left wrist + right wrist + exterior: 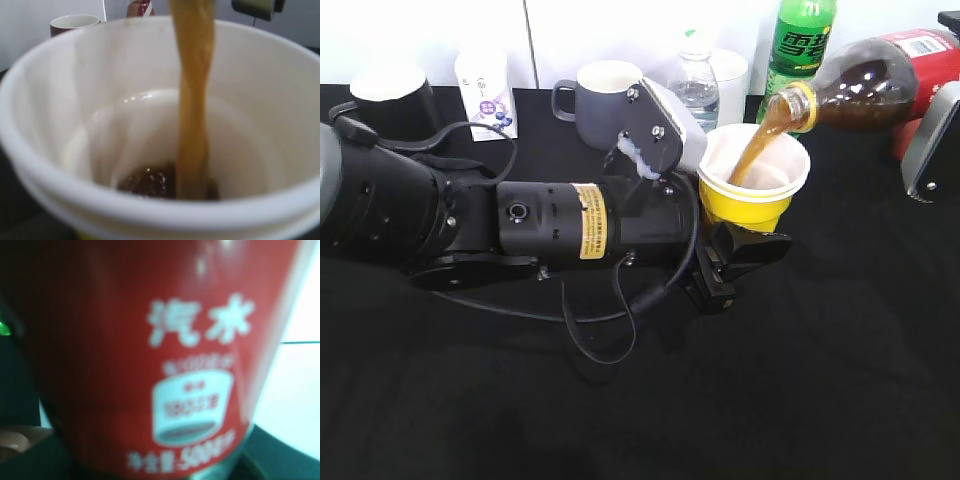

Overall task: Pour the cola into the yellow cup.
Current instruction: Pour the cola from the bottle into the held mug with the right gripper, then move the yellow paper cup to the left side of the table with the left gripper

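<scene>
Cola: upper right of the exterior frame, tipped neck-down to the left, its mouth over the cup; a brown stream runs from it into the cup. Red label with white marks fills the right wrist view.
Cup: centre right of the exterior frame, yellow outside, white inside, raised off the desk; a small dark pool lies at its bottom with the stream falling into it.
Left claw: centre of the exterior frame, at the end of the black arm lying across the desk, closed around the cup's lower part.
Right claw: right edge of the exterior frame, only a grey part showing beside the cola's label; the cola appears held there, but how the jaws stand cannot be told.
Grey mug: upper centre, behind the left arm.
Black mug: upper left.
Green bottle: top, right of centre, upright behind the cup.
Water bottle: top centre, upright.
Carton: upper left, white, upright.
Desk: black.
</scene>
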